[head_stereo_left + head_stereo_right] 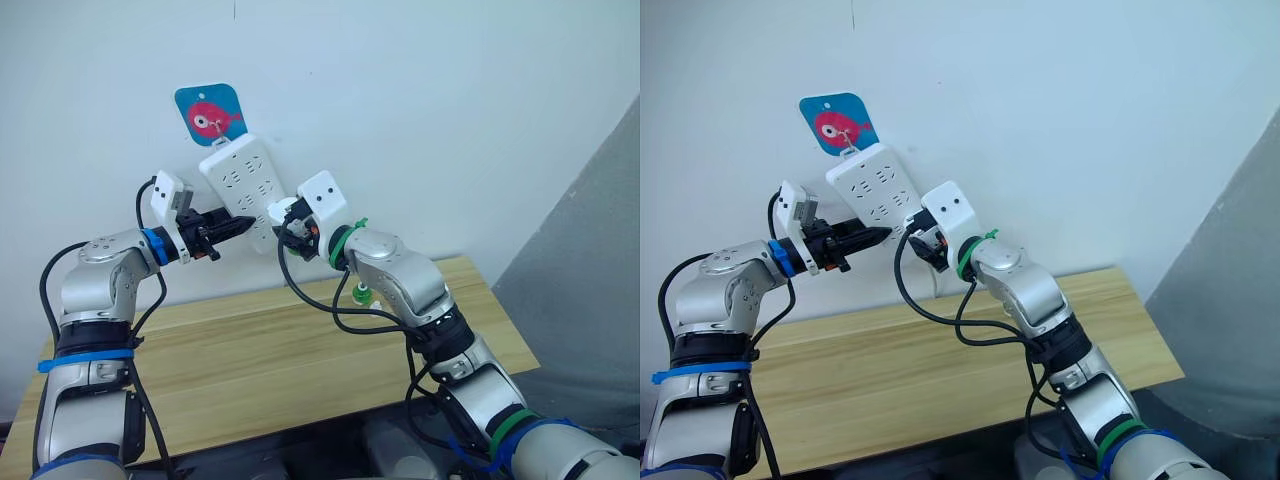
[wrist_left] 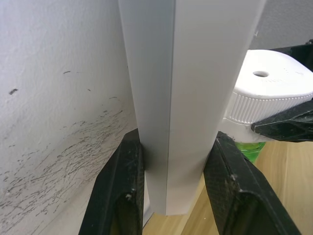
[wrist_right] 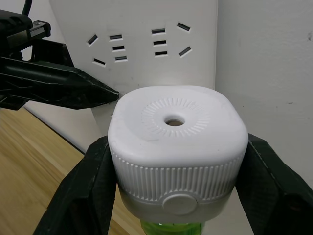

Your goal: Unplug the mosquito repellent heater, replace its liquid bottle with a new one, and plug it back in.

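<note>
The white mosquito repellent heater (image 3: 176, 147) sits between the fingers of my right gripper (image 3: 178, 166), which is shut on its ribbed sides. Its round top opening faces the wrist camera, and a green liquid bottle (image 3: 171, 227) hangs under it. The heater (image 1: 280, 213) is held against the lower end of the long white power strip (image 1: 240, 180) on the wall; its prongs are hidden. My left gripper (image 2: 178, 186) is shut on the strip's front and back faces, just left of the heater (image 2: 269, 93).
A light wooden table (image 1: 250, 360) runs below both arms, against the white wall. A small green object (image 1: 362, 293) shows on it behind my right arm. A blue fish hanger (image 1: 210, 115) is above the strip. A grey panel (image 1: 590, 300) stands at the right.
</note>
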Tool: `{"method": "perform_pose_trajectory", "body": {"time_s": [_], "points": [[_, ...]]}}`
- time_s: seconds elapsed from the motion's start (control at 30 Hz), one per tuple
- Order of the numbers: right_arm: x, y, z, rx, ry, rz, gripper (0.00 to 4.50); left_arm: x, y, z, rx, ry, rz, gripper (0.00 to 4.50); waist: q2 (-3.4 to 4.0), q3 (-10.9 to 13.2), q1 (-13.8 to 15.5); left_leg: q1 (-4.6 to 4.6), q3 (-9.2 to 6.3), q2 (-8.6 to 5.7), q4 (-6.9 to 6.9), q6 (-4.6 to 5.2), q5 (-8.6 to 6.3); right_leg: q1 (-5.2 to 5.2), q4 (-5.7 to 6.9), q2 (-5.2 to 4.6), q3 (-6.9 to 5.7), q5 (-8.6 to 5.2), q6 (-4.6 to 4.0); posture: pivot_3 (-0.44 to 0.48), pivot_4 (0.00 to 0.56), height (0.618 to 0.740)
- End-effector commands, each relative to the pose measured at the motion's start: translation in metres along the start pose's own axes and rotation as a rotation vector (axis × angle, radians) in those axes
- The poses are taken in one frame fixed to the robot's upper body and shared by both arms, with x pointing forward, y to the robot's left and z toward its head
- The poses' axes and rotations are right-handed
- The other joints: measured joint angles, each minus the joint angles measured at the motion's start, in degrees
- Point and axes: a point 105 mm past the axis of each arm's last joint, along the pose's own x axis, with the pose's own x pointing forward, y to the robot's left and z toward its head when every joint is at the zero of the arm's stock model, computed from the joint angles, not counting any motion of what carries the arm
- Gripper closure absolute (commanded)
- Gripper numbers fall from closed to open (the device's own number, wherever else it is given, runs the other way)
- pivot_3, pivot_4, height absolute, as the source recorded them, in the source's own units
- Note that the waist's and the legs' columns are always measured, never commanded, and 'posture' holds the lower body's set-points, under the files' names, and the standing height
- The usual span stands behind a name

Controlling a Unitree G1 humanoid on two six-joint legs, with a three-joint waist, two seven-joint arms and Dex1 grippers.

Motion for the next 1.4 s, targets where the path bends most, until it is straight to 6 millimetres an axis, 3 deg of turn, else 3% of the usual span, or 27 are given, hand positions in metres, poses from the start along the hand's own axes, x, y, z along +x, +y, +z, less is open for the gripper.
{"method": "perform_pose_trajectory", "body": {"time_s": [0.03,0.2,0.33,0.37,0.53,0.73,0.83,1.07,1.4], "points": [[0.006,0.000,0.025,-0.028,-0.078,-0.014,1.58,0.013,-0.023,0.010,0.051,-0.023,-0.121,3.22,0.00,0.00,-0.06,0.01,0.00,0.01,0.00,0.00,0.01,0.01,0.01,0.02,0.00,0.00,0.00,-0.229,0.077,0.740],[0.002,0.004,0.031,-0.001,-0.114,0.019,1.58,0.012,-0.018,0.011,0.078,-0.020,-0.091,3.22,0.00,0.00,-0.09,0.02,-0.03,0.03,0.00,0.00,0.02,0.01,0.03,0.05,0.00,0.00,-0.01,-0.229,0.077,0.740],[-0.005,0.005,0.028,0.009,-0.101,0.033,0.17,0.012,-0.014,0.011,0.116,-0.012,-0.066,3.22,0.01,0.00,0.33,-0.04,-0.06,0.01,-0.01,-0.01,0.02,-0.01,0.01,0.04,-0.03,0.00,-0.01,-0.229,0.077,0.740],[-0.008,0.004,0.026,0.007,-0.094,0.034,0.00,0.012,-0.013,0.010,0.124,-0.009,-0.062,3.22,0.01,0.00,0.64,-0.09,-0.14,0.01,-0.03,-0.01,0.01,-0.02,-0.05,0.03,-0.10,0.01,-0.01,-0.233,0.075,0.740],[-0.035,-0.004,0.014,-0.007,-0.052,0.035,0.00,0.011,-0.006,0.009,0.161,-0.005,-0.019,3.22,-0.01,-0.01,1.44,-0.21,-0.22,-0.08,-0.28,-0.06,-0.01,-0.03,-0.31,-0.34,-0.19,-0.01,-0.17,-0.234,0.078,0.740],[-0.072,0.002,0.001,-0.057,-0.004,0.108,0.00,0.006,-0.003,0.007,0.191,0.004,-0.018,3.22,0.00,0.00,1.42,-0.18,-0.10,-0.20,-0.34,-0.05,0.00,0.02,-0.38,-0.64,-0.17,-0.07,-0.13,-0.235,0.082,0.740],[-0.085,0.005,-0.003,-0.095,0.014,0.154,0.00,0.000,-0.001,0.005,0.221,0.014,-0.021,2.17,0.01,0.01,1.40,-0.13,-0.10,-0.29,-0.34,-0.04,0.00,0.01,-0.35,-0.41,-0.17,-0.20,0.11,-0.240,0.083,0.740],[-0.094,0.006,-0.006,-0.158,0.008,0.201,0.00,-0.021,0.007,-0.003,0.257,0.070,0.029,0.02,0.01,0.08,1.30,-0.12,-0.06,-0.11,-0.41,-0.04,0.00,-0.06,-0.32,-0.20,-0.11,-0.23,0.12,-0.224,0.088,0.740],[-0.104,0.016,0.004,-0.234,-0.117,0.325,0.00,-0.075,-0.002,-0.016,0.315,0.176,0.055,0.02,0.01,0.12,1.80,-0.09,-0.05,-0.05,-0.57,-0.04,-0.01,-0.08,-0.37,-0.17,-0.10,-0.26,0.06,-0.156,0.082,0.740]]}}
